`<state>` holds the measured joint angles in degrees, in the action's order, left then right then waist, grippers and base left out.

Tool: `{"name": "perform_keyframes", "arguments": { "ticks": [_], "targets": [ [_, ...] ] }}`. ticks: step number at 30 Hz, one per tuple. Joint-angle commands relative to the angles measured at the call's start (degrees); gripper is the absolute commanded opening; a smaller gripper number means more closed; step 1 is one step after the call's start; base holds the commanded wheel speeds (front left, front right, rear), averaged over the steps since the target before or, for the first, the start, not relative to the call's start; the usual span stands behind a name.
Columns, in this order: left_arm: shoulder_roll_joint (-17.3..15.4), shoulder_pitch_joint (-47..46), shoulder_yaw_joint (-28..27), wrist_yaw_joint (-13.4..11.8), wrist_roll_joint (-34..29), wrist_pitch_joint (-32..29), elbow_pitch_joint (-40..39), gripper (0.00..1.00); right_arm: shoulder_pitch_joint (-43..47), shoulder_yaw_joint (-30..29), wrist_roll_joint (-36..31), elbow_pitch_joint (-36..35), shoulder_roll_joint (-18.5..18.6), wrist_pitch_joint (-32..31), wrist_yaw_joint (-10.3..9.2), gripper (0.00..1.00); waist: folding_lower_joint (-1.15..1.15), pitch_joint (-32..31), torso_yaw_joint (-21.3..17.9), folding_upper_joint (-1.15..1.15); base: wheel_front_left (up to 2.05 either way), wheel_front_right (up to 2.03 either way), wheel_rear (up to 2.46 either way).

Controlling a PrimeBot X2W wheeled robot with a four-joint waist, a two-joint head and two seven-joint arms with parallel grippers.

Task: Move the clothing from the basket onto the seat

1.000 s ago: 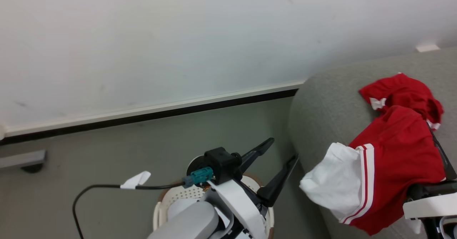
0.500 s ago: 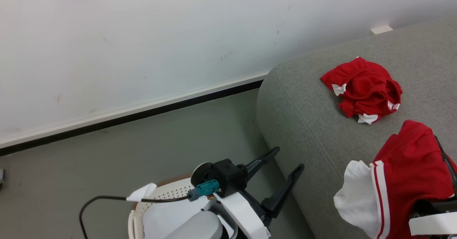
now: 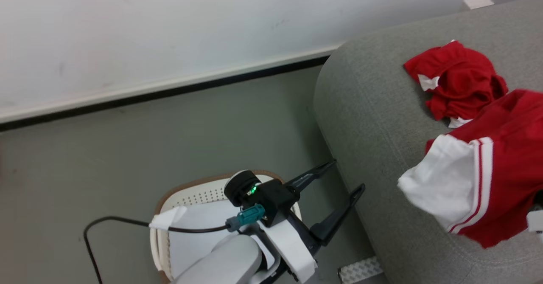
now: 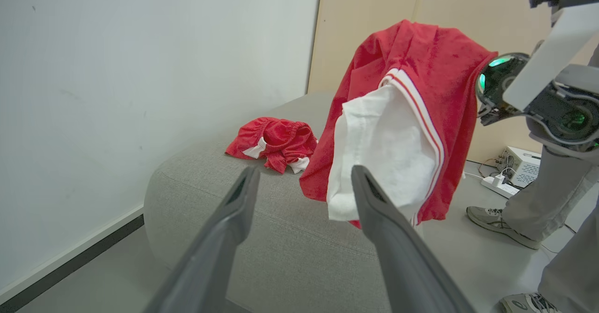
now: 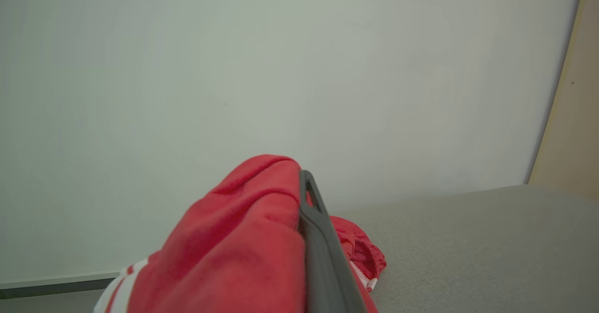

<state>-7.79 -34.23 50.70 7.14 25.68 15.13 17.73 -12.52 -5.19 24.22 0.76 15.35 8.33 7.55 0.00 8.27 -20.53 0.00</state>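
A red garment with a white sleeve and striped trim (image 3: pixel 500 178) hangs above the grey seat (image 3: pixel 373 118), and my right gripper (image 5: pixel 299 182) is shut on it. Red cloth covers one of its fingers. In the left wrist view this clothing (image 4: pixel 412 116) drapes down from my right wrist (image 4: pixel 538 93). A second red garment (image 3: pixel 458 80) lies crumpled on the seat, just beyond the held one. My left gripper (image 3: pixel 347 175) stands open and holds nothing, over the floor between the basket (image 3: pixel 191 185) and the seat's rounded edge. The basket's pale liner (image 3: pixel 191 237) shows beneath my left arm.
A white wall with a dark baseboard (image 3: pixel 169 91) runs behind the grey floor. A black cable (image 3: pixel 106 224) loops left of the basket. A small metal plate (image 3: pixel 360 269) lies by the seat's foot. A person's legs and shoes (image 4: pixel 496 219) and a power strip (image 4: pixel 500 184) are beyond the seat.
The head camera has turned, shifting the whole picture. The held garment now hangs closer to the crumpled one than half a second ago. Both grippers keep their states.
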Motion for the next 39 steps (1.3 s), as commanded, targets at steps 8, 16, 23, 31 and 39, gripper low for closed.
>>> {"name": "perform_keyframes", "arguments": {
  "ticks": [8, 16, 23, 31, 39],
  "targets": [
    [-4.54, -4.40, 1.23, 0.32, -1.40, 0.03, -1.80, 1.00, -9.06, -9.46, -1.68, 0.00, 3.46, -2.39, -0.13, 0.00, 0.00, 14.54, 4.48, 0.00, 0.00, 0.00, 0.00],
    [-8.30, -7.69, 1.42, 0.38, -1.30, 0.02, -4.12, 1.00, -21.32, -19.57, -3.56, 10.89, 10.66, -5.13, -0.14, 0.00, 0.00, 22.80, 8.23, 0.00, 0.00, 0.00, 0.00],
    [-9.47, -8.93, 0.98, 0.40, -1.23, 0.02, -5.40, 1.00, -29.92, -26.69, -13.33, 26.01, 14.57, -6.50, -0.13, 0.00, 0.00, 26.59, 11.42, 0.00, 0.00, 0.00, 0.00],
    [-9.48, -8.12, 0.53, 0.40, -0.63, 0.02, -5.06, 1.00, -32.20, -23.06, -23.07, 39.61, 14.33, -22.64, -0.14, 0.89, 0.00, 26.15, 12.46, 0.00, 0.00, 0.00, 0.00],
    [-7.47, -5.48, -0.52, 0.33, 0.27, 0.02, -3.63, 1.00, -29.43, -19.08, -25.50, 38.59, 11.74, -32.69, -0.14, 1.00, 0.00, 19.73, 11.60, 0.00, 0.00, 0.00, 0.00]
  ]
}}
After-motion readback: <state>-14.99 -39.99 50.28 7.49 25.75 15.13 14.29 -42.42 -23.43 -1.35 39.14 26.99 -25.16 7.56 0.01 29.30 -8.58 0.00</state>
